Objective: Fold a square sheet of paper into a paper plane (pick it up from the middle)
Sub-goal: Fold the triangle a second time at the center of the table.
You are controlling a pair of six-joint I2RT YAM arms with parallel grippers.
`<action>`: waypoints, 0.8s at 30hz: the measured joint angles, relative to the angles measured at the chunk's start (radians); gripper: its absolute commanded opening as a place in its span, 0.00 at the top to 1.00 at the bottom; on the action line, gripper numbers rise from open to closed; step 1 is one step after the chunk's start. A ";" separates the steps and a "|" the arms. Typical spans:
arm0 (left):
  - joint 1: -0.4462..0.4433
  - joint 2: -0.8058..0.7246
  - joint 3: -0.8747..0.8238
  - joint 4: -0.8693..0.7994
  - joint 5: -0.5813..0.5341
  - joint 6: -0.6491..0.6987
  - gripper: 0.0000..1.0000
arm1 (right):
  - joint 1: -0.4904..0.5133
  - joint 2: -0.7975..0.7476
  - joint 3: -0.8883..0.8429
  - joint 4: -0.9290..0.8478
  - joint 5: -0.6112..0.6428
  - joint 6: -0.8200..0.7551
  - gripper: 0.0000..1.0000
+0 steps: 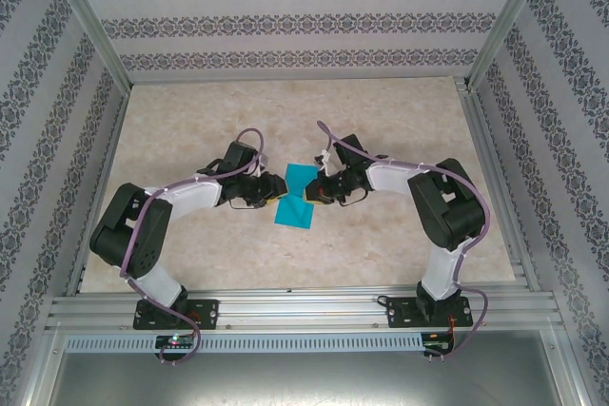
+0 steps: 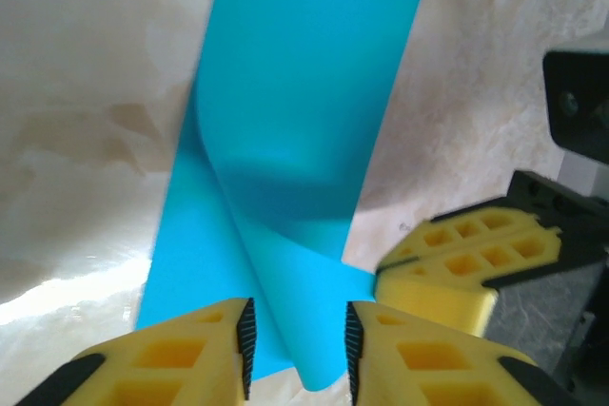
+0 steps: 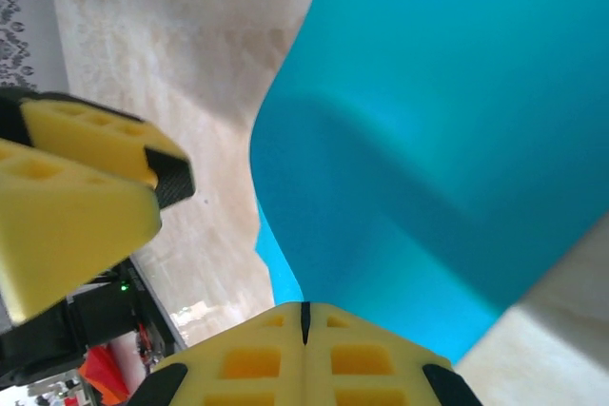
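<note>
Though curled, square sheet of paper (image 2: 285,140) pinched in closed right gripper (image 3: 304,311), its fold inside narrowly parted left gripper (image 2: 297,335).

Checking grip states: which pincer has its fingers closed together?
The right pincer: its fingers meet flush on the square sheet of paper. The left pincer shows a gap, with the fold between.

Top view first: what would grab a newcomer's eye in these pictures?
The bright teal sheet of paper stands out first, lying at the middle of the pale table. Up close, one part of it curls up off the table: the right gripper is shut at its edge, and the left gripper stands open around the curl.
</note>
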 measured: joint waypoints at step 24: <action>-0.078 0.111 0.048 0.099 0.025 -0.039 0.82 | -0.022 0.071 0.124 -0.179 0.138 -0.173 0.99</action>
